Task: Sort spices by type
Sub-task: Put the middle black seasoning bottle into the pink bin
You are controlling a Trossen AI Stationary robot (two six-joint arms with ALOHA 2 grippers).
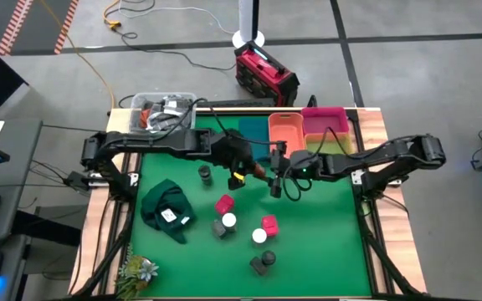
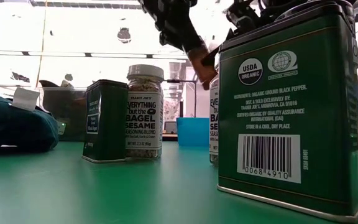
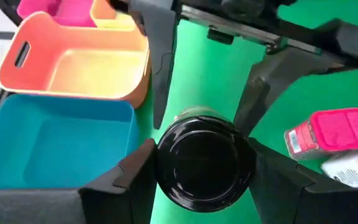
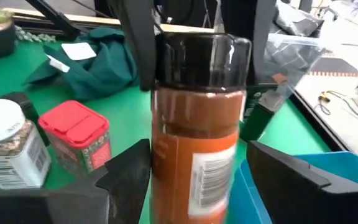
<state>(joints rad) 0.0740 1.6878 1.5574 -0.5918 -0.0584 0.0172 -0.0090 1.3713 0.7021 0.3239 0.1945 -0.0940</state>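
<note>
A jar of brown spice (image 4: 194, 143) with a black cap and an orange label hangs above the middle of the green table, near the bins; my left gripper (image 3: 204, 168) is shut on it. My right gripper (image 4: 197, 177) is open and comes level from the table's right. Its two fingers (image 3: 161, 68) stand on either side of the jar's body, and I see no touch. In the high view the two grippers meet at the jar (image 1: 239, 177). More spices stand on the mat: red-pink boxes (image 1: 224, 204), white-capped jars (image 1: 228, 221), a dark round jar (image 1: 205, 174) and dark tins (image 1: 262, 265). My left gripper pinches the jar's black cap (image 3: 204, 158) between its two fingers, one on each side. The fingers (image 4: 138, 50) come from above, slanting down. The jar hangs tilted below them, lifted clear of the table.
Teal (image 1: 245, 130), orange (image 1: 287, 128), pink (image 1: 325, 119) and yellow bins (image 1: 333, 142) stand at the far right. A dark green cloth (image 1: 166, 209) lies at the left. A clear tub (image 1: 161, 109) is at the far left, a small plant (image 1: 136, 269) at the near left.
</note>
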